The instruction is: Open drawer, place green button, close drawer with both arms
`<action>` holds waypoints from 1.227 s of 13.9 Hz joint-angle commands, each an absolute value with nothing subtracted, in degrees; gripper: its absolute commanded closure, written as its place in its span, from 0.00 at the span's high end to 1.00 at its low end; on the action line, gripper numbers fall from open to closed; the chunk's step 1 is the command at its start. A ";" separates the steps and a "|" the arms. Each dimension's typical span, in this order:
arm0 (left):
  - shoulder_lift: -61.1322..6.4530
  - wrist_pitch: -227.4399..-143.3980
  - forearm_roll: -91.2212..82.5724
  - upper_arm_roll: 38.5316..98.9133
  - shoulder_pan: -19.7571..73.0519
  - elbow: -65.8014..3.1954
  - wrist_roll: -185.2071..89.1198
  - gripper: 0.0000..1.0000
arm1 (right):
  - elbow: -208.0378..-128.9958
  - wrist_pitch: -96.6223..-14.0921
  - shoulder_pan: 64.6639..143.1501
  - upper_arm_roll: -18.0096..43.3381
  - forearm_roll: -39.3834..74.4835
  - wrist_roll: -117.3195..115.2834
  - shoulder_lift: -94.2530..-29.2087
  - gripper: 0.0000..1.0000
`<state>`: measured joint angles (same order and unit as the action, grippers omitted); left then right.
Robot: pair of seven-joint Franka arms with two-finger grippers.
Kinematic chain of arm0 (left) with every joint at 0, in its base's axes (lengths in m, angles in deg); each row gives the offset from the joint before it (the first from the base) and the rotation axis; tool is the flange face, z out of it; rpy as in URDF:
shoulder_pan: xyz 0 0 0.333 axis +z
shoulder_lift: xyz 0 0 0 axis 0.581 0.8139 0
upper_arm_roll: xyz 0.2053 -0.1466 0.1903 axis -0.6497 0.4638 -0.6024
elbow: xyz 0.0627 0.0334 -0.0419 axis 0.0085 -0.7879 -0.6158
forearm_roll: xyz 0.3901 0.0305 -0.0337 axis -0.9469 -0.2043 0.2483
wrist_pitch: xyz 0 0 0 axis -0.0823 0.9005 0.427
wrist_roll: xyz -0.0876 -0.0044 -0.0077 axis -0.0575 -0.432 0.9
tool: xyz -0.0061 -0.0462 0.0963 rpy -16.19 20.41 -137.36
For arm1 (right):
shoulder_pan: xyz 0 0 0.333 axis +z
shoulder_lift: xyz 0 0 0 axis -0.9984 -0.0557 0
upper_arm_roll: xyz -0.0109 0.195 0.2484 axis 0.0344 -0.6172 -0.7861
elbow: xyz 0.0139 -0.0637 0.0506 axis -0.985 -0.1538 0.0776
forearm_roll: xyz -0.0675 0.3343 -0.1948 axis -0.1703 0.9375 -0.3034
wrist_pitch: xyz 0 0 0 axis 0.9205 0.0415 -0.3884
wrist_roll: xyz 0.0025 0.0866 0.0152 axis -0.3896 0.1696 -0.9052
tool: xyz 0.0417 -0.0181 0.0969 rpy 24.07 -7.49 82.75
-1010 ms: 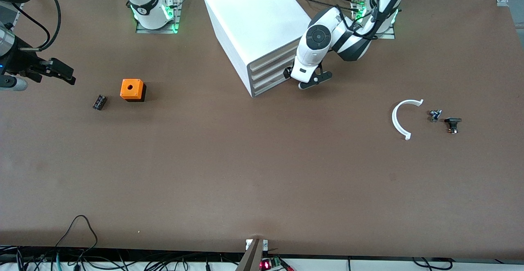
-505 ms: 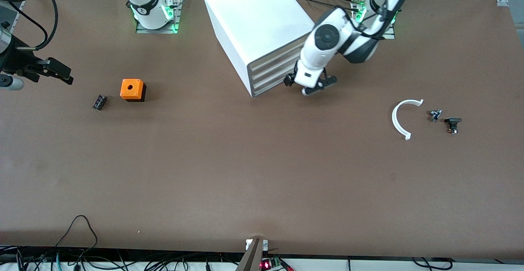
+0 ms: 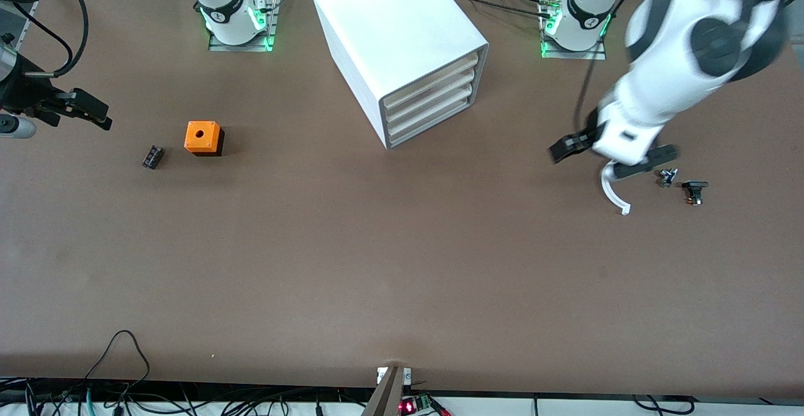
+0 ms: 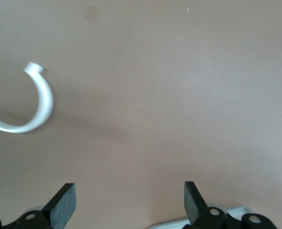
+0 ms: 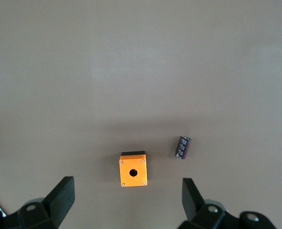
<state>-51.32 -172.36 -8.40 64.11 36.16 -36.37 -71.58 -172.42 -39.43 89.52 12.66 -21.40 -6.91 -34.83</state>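
Note:
The white cabinet (image 3: 402, 32) stands at the table's middle, toward the bases. Its lowest drawer (image 3: 433, 122) sits flush with the ones above it. The tiny button (image 3: 668, 177) lies toward the left arm's end of the table. My left gripper (image 3: 606, 158) hangs open and empty over the upper end of a white plastic arc (image 3: 610, 193), just beside the button. In the left wrist view the gripper (image 4: 127, 202) is over bare table, with the arc (image 4: 38, 107) off to one side. My right gripper (image 3: 94, 113) waits open at the right arm's end; its wrist view (image 5: 127, 196) shows it empty.
An orange cube (image 3: 203, 137) and a small black cylinder with white print lie near the right gripper; both also show in the right wrist view, the cube (image 5: 133, 170) and the cylinder (image 5: 182, 147). An all-black part with an orange tip (image 3: 695, 191) lies beside the button.
My left arm swung away from the cabinet's drawer fronts toward its own end of the table and now hangs over the white arc. The right arm barely moved.

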 commanded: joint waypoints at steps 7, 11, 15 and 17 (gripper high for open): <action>-55.86 -157.73 -14.11 58.92 35.70 -27.83 -59.43 1.00 | -172.41 -38.27 89.53 13.10 -20.44 -5.70 -34.14 1.00; -55.16 -158.25 -14.28 58.31 37.44 -27.66 -51.21 1.00 | -172.41 -38.17 89.53 13.10 -20.44 -5.70 -34.14 1.00; -54.46 -159.05 -14.20 58.39 39.30 -27.39 -48.89 1.00 | -172.41 -39.14 89.53 13.10 -20.70 -5.70 -34.22 1.00; -54.54 -158.78 -14.11 58.57 39.30 -27.39 -48.97 1.00 | -172.50 -39.23 89.53 13.10 -20.70 -5.70 -34.22 1.00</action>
